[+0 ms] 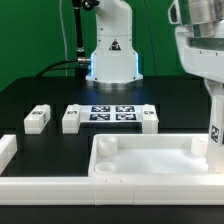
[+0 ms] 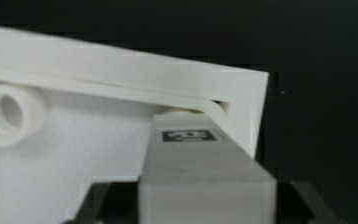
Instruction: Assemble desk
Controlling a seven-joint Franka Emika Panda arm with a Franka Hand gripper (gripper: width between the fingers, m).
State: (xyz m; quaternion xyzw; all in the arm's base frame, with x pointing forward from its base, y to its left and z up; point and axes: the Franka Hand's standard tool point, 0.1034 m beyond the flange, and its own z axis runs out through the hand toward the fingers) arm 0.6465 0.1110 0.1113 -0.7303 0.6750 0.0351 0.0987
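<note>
The white desk tabletop (image 1: 150,165) lies rim up at the front of the exterior view, with round corner sockets. My gripper (image 1: 213,108) hangs over its corner at the exterior view's right, shut on a white tagged leg (image 1: 215,136) held upright, its lower end at that corner. In the wrist view the leg (image 2: 204,165) runs from between my dark fingers (image 2: 105,202) down to the tabletop's corner (image 2: 229,100); another socket (image 2: 2,110) shows on the tabletop. Three loose legs (image 1: 37,119), (image 1: 71,119), (image 1: 148,119) lie behind the tabletop. I cannot tell whether the held leg sits in a socket.
The marker board (image 1: 110,112) lies between the loose legs, before the robot base (image 1: 112,55). Long white border bars run at the exterior view's left (image 1: 6,150) and along the front (image 1: 50,190). The table is black.
</note>
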